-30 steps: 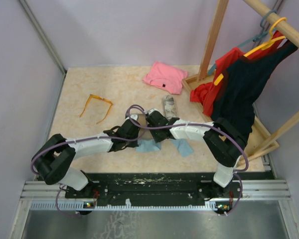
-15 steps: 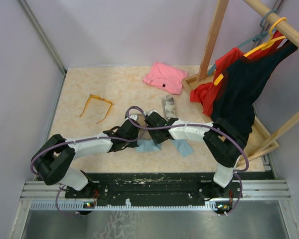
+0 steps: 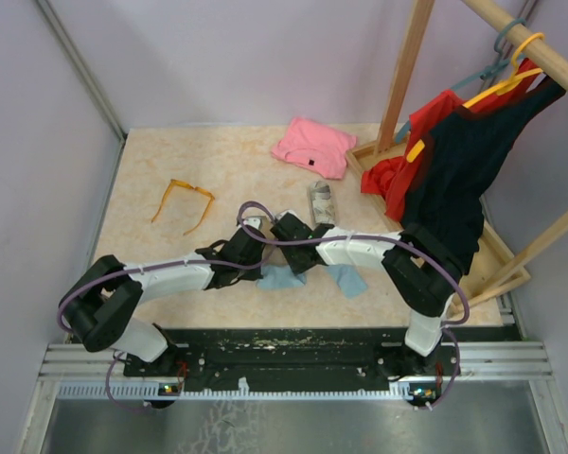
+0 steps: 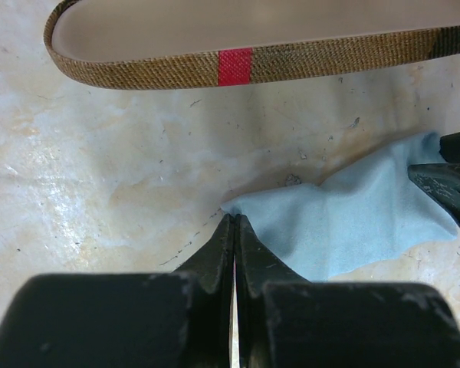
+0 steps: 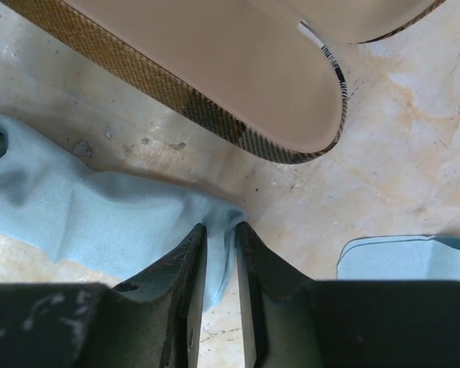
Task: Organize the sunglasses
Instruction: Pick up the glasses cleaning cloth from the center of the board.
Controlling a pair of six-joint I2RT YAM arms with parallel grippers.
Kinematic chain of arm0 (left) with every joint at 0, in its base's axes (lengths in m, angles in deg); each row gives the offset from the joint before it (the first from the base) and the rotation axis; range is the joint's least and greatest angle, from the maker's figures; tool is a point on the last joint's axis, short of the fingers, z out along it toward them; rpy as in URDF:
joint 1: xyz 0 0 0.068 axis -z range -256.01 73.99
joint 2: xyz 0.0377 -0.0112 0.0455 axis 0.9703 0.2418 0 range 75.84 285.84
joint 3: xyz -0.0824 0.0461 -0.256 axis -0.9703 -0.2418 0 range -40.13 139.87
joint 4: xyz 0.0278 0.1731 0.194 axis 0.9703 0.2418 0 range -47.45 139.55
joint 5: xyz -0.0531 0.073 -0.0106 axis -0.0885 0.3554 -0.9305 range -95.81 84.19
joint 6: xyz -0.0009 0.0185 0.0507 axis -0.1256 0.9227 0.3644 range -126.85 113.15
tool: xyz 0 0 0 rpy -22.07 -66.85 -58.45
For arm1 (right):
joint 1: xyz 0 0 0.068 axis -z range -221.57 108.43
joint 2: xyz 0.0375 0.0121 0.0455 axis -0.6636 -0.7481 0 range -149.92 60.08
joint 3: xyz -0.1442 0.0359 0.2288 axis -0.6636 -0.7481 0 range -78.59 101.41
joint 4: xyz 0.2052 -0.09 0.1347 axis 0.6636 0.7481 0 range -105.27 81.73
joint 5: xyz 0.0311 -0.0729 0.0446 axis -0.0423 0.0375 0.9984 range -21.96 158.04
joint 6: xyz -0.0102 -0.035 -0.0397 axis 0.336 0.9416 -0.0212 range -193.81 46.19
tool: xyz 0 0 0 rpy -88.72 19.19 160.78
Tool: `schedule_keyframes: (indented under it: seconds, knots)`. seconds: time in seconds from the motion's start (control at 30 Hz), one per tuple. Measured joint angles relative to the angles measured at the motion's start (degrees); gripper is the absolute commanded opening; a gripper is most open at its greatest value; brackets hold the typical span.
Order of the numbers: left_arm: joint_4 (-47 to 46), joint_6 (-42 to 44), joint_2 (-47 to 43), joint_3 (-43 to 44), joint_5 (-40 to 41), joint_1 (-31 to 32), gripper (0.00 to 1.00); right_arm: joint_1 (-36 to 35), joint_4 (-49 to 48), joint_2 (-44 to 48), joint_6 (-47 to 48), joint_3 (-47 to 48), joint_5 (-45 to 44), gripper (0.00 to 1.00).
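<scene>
Beige marbled table (image 3: 170, 151) enclosed by lavender walls (image 3: 218, 57), seen from above and from both wrists. A wooden rack (image 3: 405, 71) at the right edge carries red and black clothes (image 3: 454, 161); a folded pink garment (image 3: 312, 145) lies at the far side, with a grey case (image 3: 320, 200) nearer the centre.

Sunglasses (image 3: 191, 189): the orange pair lies on the left half of the table with its arms unfolded, well apart from both grippers and touched by neither.

Both arms reach inward and meet at the table's centre over a light blue cloth (image 4: 353, 222).

Left gripper (image 4: 234, 221): jaws pressed together, the tips at one raised corner of the cloth; whether the corner is caught between them cannot be told.

Right gripper (image 5: 221, 230): jaws nearly together at the opposite end, with a fold of the cloth showing in the narrow gap between them, still closing on the cloth. One of its fingers shows at the right edge of the left wrist view, on the cloth.

An open brown plaid case (image 4: 230, 65), pale inside, lies just beyond the cloth. A second cloth (image 5: 402, 257) lies flat near the right gripper, apart from the first.
</scene>
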Motion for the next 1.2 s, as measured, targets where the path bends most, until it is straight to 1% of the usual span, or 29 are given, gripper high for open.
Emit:
schedule_keyframes:
  seconds: [0.13,0.2,0.37,0.57,0.7,1.03,1.07,1.17,1.2]
  knots:
    - [0.00,0.00,0.00,0.00,0.09,0.00,0.01,-0.44,-0.26,-0.07,-0.31,0.02,-0.04,0.08]
    - [-0.02,0.00,0.00,0.00,0.13,0.00,0.01,-0.46,-0.52,-0.07,-0.55,-0.07,-0.11,0.00]
    - [-0.07,0.31,0.00,0.00,0.09,0.02,0.01,-0.46,-2.27,0.83,-1.25,-1.42,-0.46,0.00]
    - [0.46,0.61,-0.50,-0.04,-0.37,0.02,0.01,-0.33,-8.37,4.94,-2.51,-7.56,-0.52,0.00]
    - [1.25,0.79,-1.88,-0.26,-0.83,0.02,0.01,0.22,-9.25,8.63,-3.41,-11.72,0.52,0.00]
    - [1.31,1.38,-4.24,-0.26,-0.85,-0.15,0.02,0.48,-12.28,10.95,-5.09,-12.90,1.46,0.00]
    - [1.33,1.49,-4.24,-0.26,-0.85,-0.20,0.07,0.48,-12.46,10.99,-5.16,-12.90,1.51,0.00]
    - [1.97,1.51,-4.22,-0.24,-0.81,-0.44,0.31,0.48,-12.63,10.99,-5.51,-12.90,1.68,0.00]
    - [2.32,1.49,-4.15,-0.24,-0.81,-0.52,0.38,0.48,-12.70,10.99,-5.53,-12.90,1.70,0.00]
